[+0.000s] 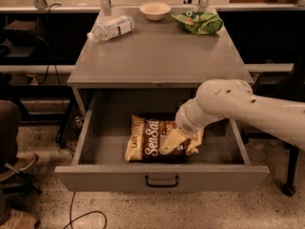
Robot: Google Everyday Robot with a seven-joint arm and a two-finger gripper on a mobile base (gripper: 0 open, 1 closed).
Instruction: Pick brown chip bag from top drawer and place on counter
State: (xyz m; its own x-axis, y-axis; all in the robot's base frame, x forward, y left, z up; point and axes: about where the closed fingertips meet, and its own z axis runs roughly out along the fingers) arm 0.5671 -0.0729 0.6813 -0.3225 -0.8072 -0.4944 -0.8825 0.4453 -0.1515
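The brown chip bag lies flat on the floor of the open top drawer, its "Sea Salt" lettering facing up. My gripper reaches down into the drawer from the right on a white arm. It sits over the right half of the bag, touching or just above it. The counter is the grey cabinet top behind the drawer.
On the counter stand a plastic water bottle lying at the back left, a small white bowl at the back middle and a green chip bag at the back right. A person's leg and shoes are at the left.
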